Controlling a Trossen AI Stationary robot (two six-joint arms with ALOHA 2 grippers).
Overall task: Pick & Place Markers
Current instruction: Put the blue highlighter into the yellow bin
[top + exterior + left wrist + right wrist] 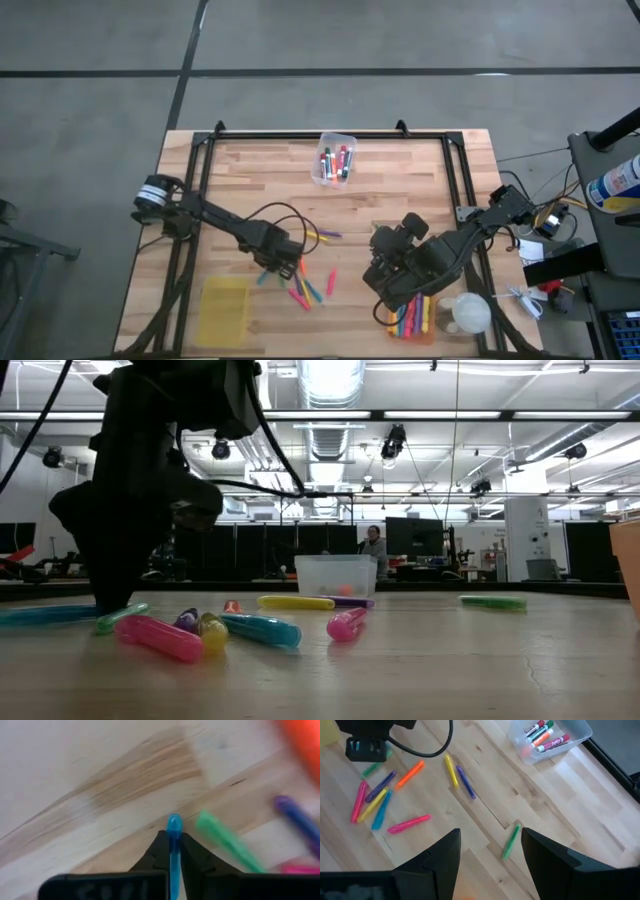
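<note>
Blue marker (173, 851) is seen pinched between left gripper (170, 845) fingers only in left wrist view, green marker (227, 842) just beside. Right gripper (487, 851) is spread wide, empty, above table (400, 190); low view hides the grip.

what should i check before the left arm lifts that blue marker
1. Left claw shut on the blue marker: ok, the marker sits pinched between both fingers.
2. Grip centred on the marker: cannot tell, only its tip shows past the fingers.
3. Neighbours apart from the grip: ok, the green marker lies beside it, apart.
4. Right claw out of the way: ok, open and empty, above the table by a lone green marker.
5. Yellow bin reachable: ok, it lies near the left arm.
6. Marker off the table: not ok, not yet lifted.
</note>
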